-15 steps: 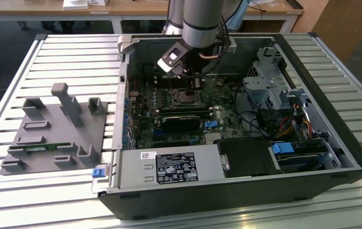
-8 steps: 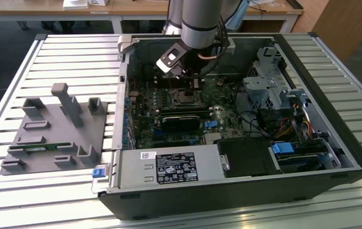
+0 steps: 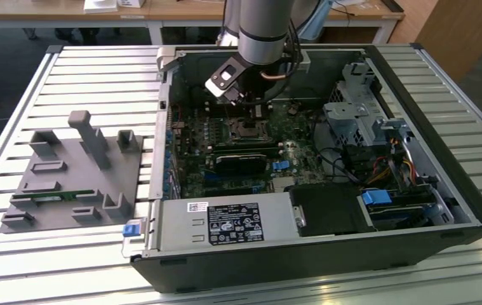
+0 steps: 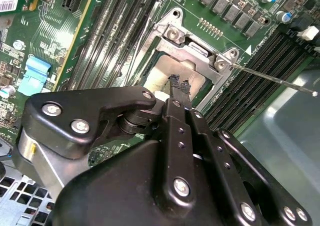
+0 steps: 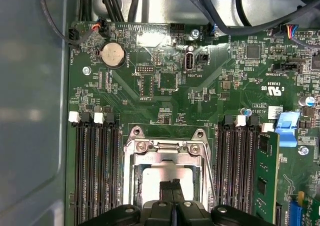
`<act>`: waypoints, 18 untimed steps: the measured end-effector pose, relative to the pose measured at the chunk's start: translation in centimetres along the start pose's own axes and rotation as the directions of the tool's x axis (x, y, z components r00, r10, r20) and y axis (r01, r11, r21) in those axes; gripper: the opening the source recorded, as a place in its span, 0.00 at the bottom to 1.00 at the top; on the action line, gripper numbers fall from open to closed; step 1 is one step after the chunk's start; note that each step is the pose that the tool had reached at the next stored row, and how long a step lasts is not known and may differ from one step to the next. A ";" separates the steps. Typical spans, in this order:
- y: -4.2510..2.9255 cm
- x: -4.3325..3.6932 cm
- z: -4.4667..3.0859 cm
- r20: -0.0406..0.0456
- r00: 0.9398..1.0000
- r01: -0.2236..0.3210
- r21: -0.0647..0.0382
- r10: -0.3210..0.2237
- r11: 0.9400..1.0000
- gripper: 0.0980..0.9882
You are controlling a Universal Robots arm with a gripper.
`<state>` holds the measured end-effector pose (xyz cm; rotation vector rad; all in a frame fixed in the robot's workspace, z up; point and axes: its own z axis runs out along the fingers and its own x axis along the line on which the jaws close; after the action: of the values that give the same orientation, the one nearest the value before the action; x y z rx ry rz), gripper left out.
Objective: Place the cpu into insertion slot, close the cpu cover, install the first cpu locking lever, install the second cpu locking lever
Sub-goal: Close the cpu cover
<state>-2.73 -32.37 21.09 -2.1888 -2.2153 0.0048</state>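
My gripper (image 3: 255, 109) hangs inside the open computer case, just above the insertion slot (image 3: 245, 131) on the green motherboard. In both wrist views the black fingers are shut together, tips (image 4: 180, 83) (image 5: 173, 186) over the socket. The cpu (image 4: 162, 73) (image 5: 154, 179) shows as a pale silver square lying in the socket. The cpu cover (image 4: 196, 49) (image 5: 165, 159), a silver metal frame, lies flat around it. A thin silver locking lever (image 4: 275, 79) sticks out sideways from the socket corner, unlatched. Nothing is between the fingers.
Long black memory slots (image 5: 95, 171) (image 5: 235, 166) flank the socket. A blue clip (image 5: 286, 128) and coin battery (image 5: 113, 54) sit on the board. The power supply (image 3: 223, 222), drive cage (image 3: 359, 114) and case walls hem in the space. A grey fixture (image 3: 71, 171) stands at the exterior view's left.
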 end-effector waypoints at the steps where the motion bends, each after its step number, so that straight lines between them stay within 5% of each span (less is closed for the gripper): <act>1: -0.03 0.00 0.00 0.000 1.000 0.000 0.000 0.000 1.000 0.01; 18: -0.79 0.00 0.16 0.000 1.000 0.000 0.000 0.000 1.000 0.01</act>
<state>-3.52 -32.37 20.94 -2.1889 -2.2155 0.0046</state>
